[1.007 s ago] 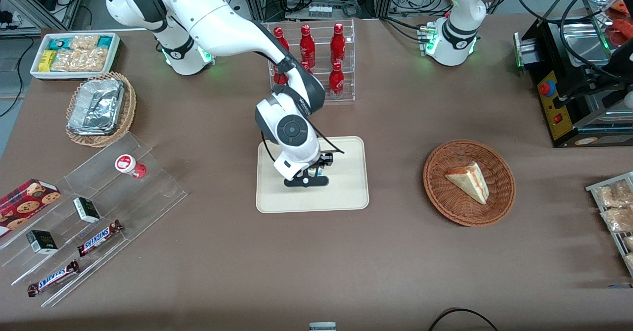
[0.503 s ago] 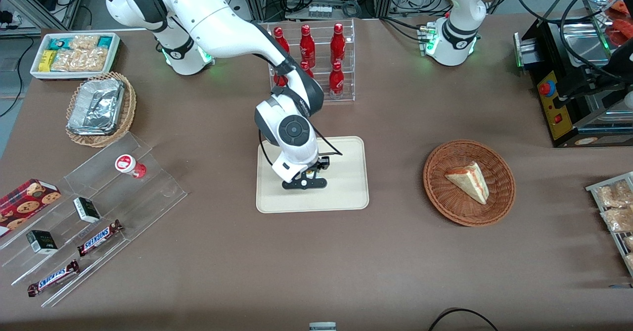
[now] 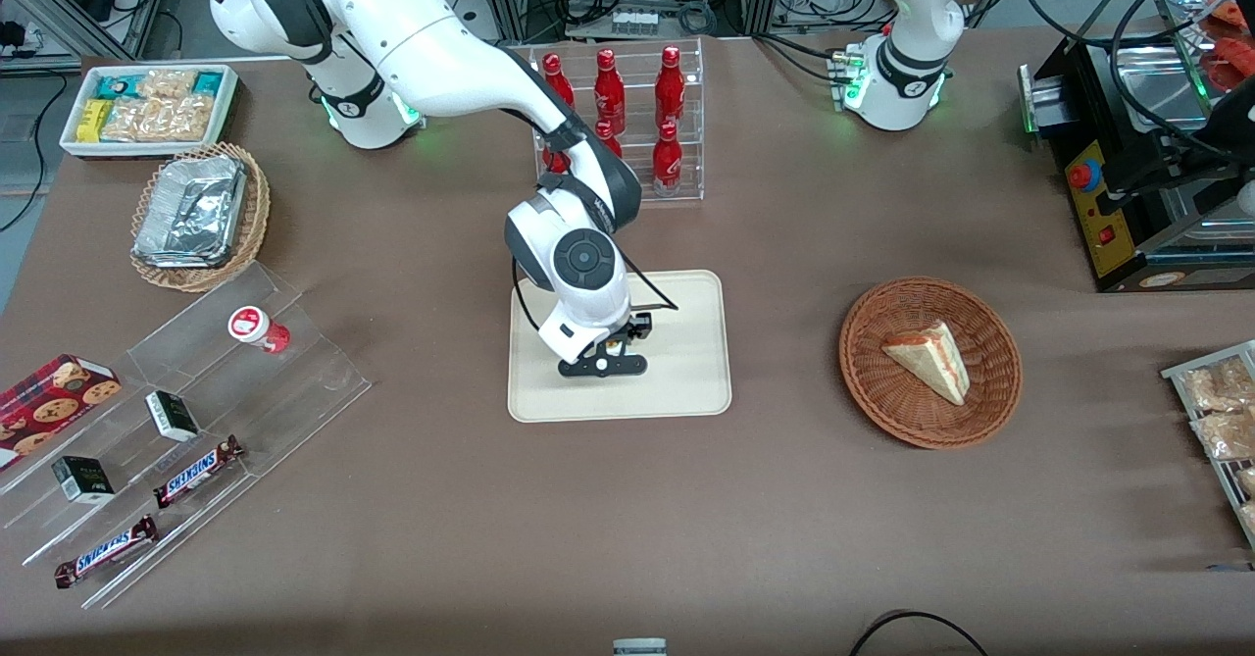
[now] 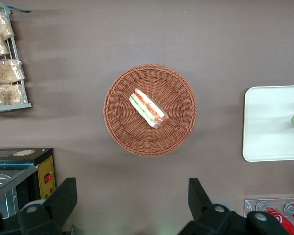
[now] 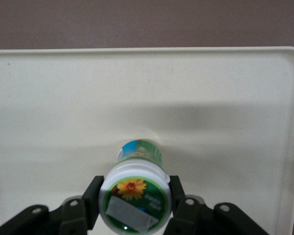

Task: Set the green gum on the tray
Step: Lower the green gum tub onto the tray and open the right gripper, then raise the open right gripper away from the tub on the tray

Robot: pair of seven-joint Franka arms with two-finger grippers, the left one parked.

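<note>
Around me, a brown table (image 3: 784,499) carries a rack of red bottles (image 3: 627,117), a wicker basket (image 3: 929,362) with a sandwich wedge (image 3: 927,359), and a clear stepped stand (image 3: 176,430) of snacks toward the front camera's end. Nearer the front camera than the bottles lies the cream tray (image 3: 686,381). My gripper (image 5: 135,204) hangs low over it, fingers (image 5: 92,197) pinching the green gum (image 5: 136,190) at its white lid; the bottle stands upright, its base apparently on the tray.
</note>
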